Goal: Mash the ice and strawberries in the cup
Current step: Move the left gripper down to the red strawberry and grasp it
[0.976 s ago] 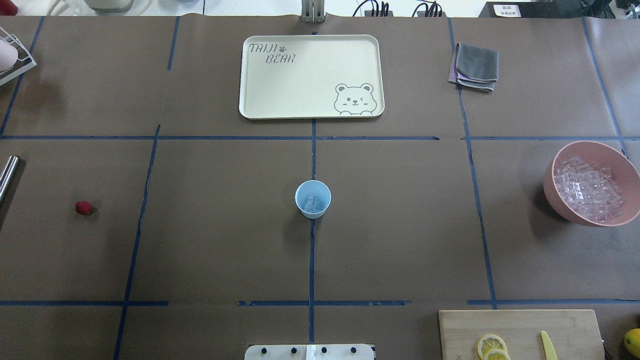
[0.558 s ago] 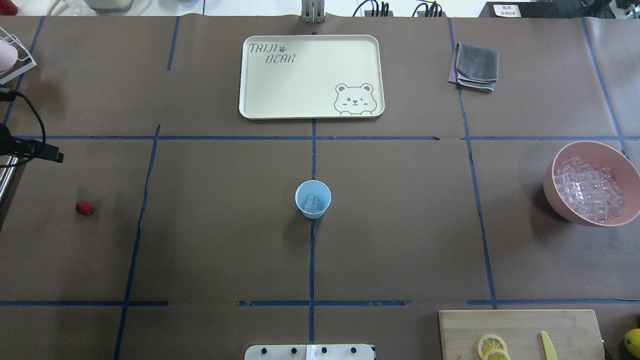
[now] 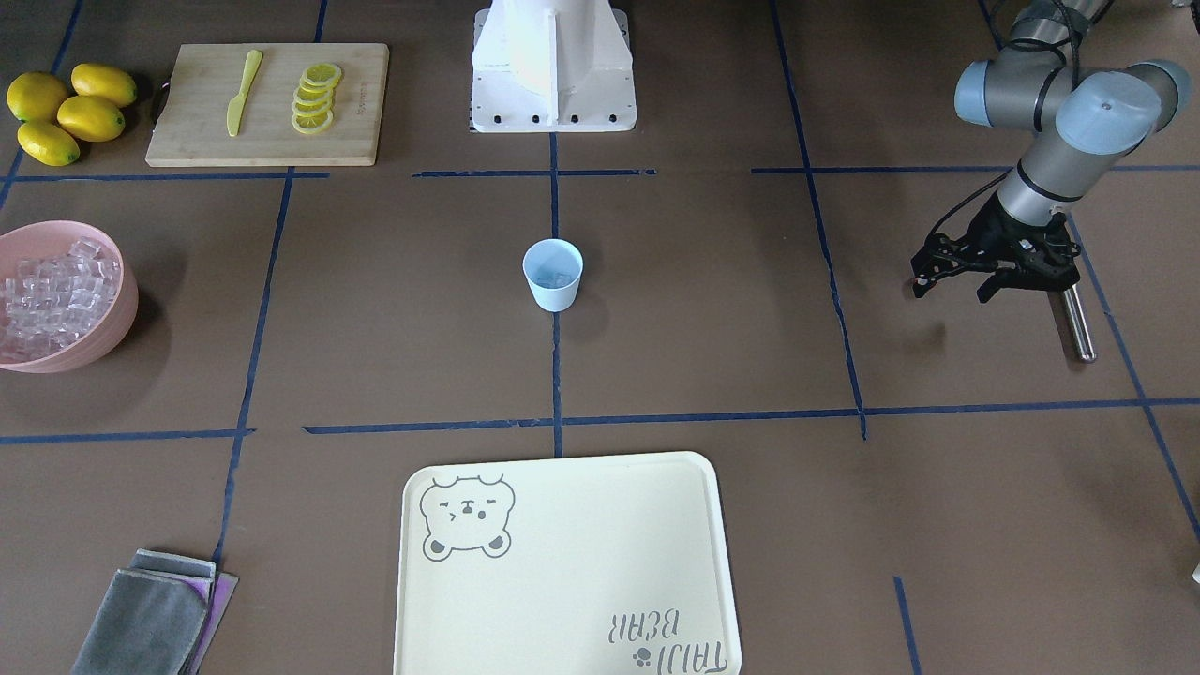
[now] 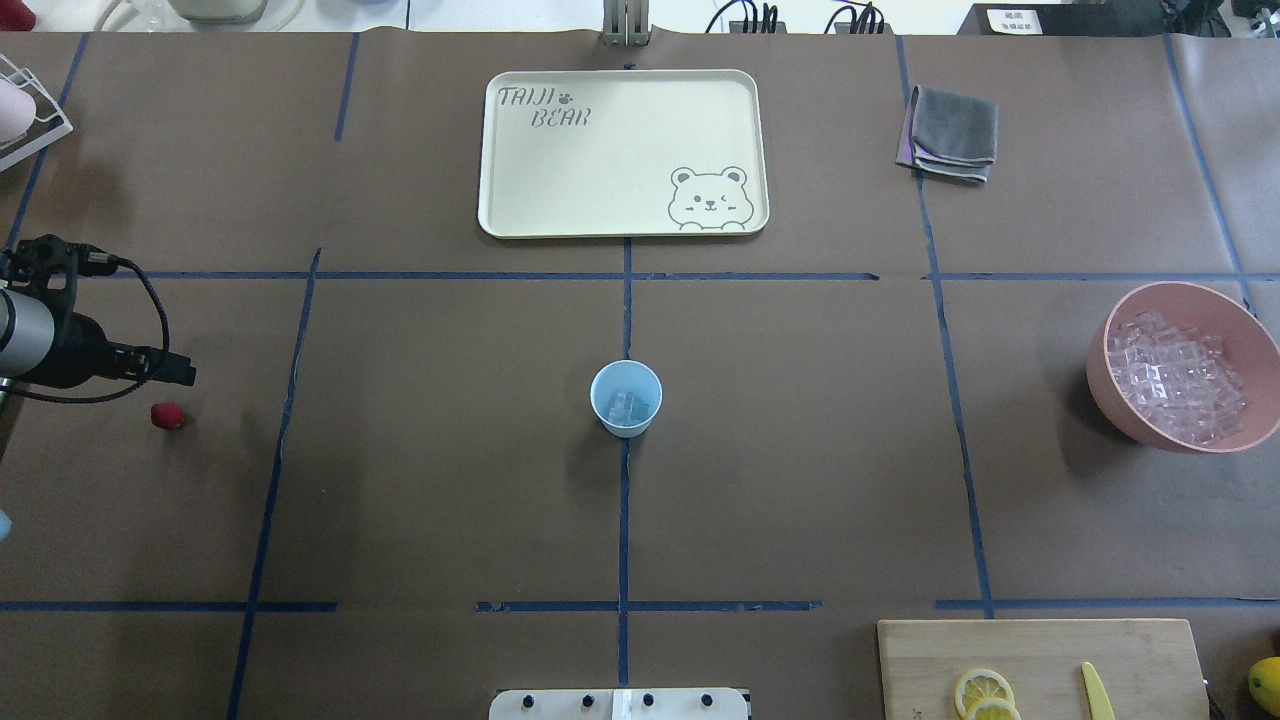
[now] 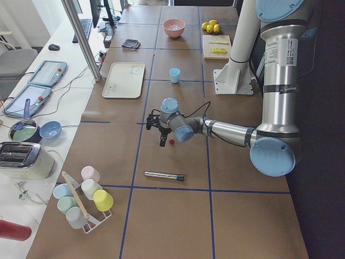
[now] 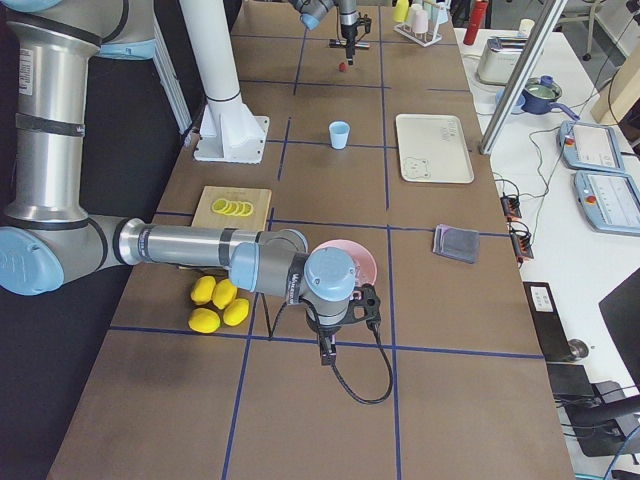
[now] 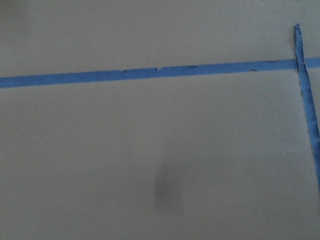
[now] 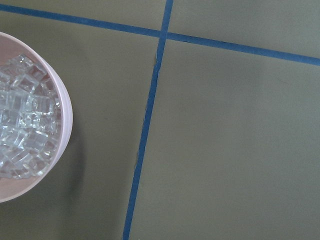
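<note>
The pale-blue cup (image 4: 626,398) (image 3: 552,273) stands upright at the table's middle with a few ice (image 4: 625,406) cubes inside. The strawberry (image 4: 167,415) (image 5: 171,142) lies alone on the table at the overhead view's left; in the front-facing view the arm hides it. My left gripper (image 3: 1024,284) (image 4: 70,352) hangs just above the table, a little left of and beyond the berry, its fingers spread open and empty. My right gripper (image 6: 325,345) shows only in the exterior right view, beside the pink bowl; it is open and empty.
A pink bowl (image 4: 1100,345) heaped with ice cubes sits at the right. A metal rod (image 3: 1076,323) lies by the left gripper. A cream tray (image 4: 620,100), a grey cloth (image 4: 950,130), a cutting board (image 4: 1040,650) with lemon slices and whole lemons (image 3: 66,108) ring the table.
My left arm has come in from the overhead view's left edge and moved down toward the strawberry, covering the metal rod. The cup and berry have not moved.
</note>
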`<state>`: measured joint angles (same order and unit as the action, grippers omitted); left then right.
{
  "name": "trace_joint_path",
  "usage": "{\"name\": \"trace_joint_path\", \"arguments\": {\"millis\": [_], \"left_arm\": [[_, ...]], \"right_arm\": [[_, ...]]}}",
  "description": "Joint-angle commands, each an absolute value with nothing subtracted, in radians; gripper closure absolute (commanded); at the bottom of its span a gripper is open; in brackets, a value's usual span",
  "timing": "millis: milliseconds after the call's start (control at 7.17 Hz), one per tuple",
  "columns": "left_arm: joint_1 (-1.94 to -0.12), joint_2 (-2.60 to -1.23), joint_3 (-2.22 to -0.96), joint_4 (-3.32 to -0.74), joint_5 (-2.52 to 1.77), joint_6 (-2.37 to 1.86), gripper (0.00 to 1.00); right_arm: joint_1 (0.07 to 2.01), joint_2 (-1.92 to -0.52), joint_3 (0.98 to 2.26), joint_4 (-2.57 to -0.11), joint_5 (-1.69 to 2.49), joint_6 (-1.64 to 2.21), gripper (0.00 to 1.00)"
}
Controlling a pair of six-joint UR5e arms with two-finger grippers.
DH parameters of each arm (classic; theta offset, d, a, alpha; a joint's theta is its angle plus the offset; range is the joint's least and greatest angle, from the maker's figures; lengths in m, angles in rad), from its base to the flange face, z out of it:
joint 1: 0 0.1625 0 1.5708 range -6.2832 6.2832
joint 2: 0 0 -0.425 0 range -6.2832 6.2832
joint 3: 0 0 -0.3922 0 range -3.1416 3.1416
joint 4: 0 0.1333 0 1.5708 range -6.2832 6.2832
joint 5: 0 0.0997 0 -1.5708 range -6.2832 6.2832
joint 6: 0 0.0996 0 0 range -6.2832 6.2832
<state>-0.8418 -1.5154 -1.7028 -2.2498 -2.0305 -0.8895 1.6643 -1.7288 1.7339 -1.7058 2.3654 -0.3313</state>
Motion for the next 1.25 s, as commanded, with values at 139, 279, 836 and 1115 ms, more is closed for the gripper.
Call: {"name": "trace_joint_path", "arguments": {"millis": [139, 279, 836, 1115], "left_arm": [[-0.807, -1.496, -1.709, -2.25, -2.019, -0.894, 0.0], [-0.795, -1.496, -1.704, -2.249, -2.019, -0.896, 0.0], [-0.792, -1.496, -1.703, -2.244, -2.017, -0.893, 0.92], [-0.79, -1.497, -1.709, -2.244, -2.017, -0.893, 0.96]], "right_arm": [[1.664, -1.729, 1.732, -1.706, 2.365, -0.331, 0.0], [1.664, -1.729, 1.732, -1.706, 2.365, -0.331, 0.01], [1.664, -1.729, 1.732, -1.706, 2.365, -0.331, 0.01], [1.664, -1.729, 1.732, -1.706, 2.365, -0.331, 0.01]]}}
